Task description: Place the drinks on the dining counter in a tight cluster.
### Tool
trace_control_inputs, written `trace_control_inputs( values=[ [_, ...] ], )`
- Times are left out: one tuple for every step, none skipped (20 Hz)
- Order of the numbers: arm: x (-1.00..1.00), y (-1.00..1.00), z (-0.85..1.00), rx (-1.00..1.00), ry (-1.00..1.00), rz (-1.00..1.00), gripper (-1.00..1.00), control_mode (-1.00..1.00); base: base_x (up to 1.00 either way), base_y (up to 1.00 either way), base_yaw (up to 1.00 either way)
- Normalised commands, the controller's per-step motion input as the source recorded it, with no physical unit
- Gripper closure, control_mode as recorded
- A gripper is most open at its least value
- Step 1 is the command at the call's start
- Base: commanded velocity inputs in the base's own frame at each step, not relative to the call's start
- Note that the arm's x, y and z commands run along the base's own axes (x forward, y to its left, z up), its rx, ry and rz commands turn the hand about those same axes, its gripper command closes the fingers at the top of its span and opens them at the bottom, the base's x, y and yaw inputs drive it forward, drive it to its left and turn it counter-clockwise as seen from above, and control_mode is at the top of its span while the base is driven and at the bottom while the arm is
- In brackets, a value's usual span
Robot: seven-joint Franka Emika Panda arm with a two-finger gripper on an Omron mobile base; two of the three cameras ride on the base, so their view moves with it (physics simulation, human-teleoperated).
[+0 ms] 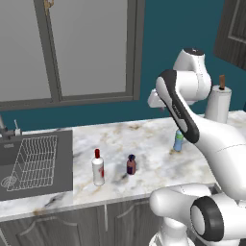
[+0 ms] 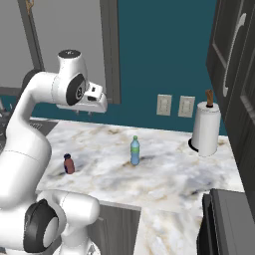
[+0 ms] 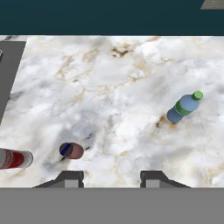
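Three drinks stand on a marble worktop [image 1: 149,144] that has a sink; the dining counter is out of view. The white bottle with a red cap [image 1: 98,168] [image 3: 13,158] is nearest the sink. Just right of it is the short maroon bottle [image 1: 130,165] [image 2: 69,164] [image 3: 71,150]. The pale blue bottle [image 1: 178,141] [image 2: 134,151] [image 3: 183,107] stands apart, further right. My gripper [image 2: 83,112] [image 1: 161,106] [image 3: 111,179] hangs high above the worktop, pointing down, open, with nothing between its fingers.
A sink with a wire rack [image 1: 33,163] lies at the worktop's left end. A paper towel roll [image 2: 206,130] stands at the back right, below dark tall cabinets [image 2: 234,74]. Wall outlets [image 2: 174,105] and a window [image 1: 72,48] are behind.
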Motion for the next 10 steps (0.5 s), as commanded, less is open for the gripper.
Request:
trace_control_inputs(
  values=[
    [-0.01, 0.0, 0.0, 0.0, 0.0, 0.0, -1.0, -1.0, 0.0, 0.0, 0.0],
    [0.0, 0.0, 0.0, 0.0, 0.0, 0.0, -1.0, -1.0, 0.0, 0.0, 0.0],
    [0.0, 0.0, 0.0, 0.0, 0.0, 0.0, -1.0, -1.0, 0.0, 0.0, 0.0],
    [0.0, 0.0, 0.0, 0.0, 0.0, 0.0, -1.0, -1.0, 0.0, 0.0, 0.0],
    [0.0, 0.0, 0.0, 0.0, 0.0, 0.0, -1.0, -1.0, 0.0, 0.0, 0.0],
    [0.0, 0.0, 0.0, 0.0, 0.0, 0.0, -1.0, -1.0, 0.0, 0.0, 0.0],
    [-0.02, 0.0, 0.0, 0.0, 0.0, 0.0, -1.0, -1.0, 0.0, 0.0, 0.0],
    [-0.21, 0.0, 0.0, 0.02, 0.0, 0.0, -1.0, -1.0, 0.0, 0.0, 0.0],
    [-0.47, 0.0, 0.0, 0.02, 0.0, 0.02, -1.0, -1.0, 0.0, 0.0, 0.0],
    [-0.61, 0.0, 0.0, 0.01, 0.0, 0.04, -1.0, -1.0, 0.0, 0.0, 0.0]
  ],
)
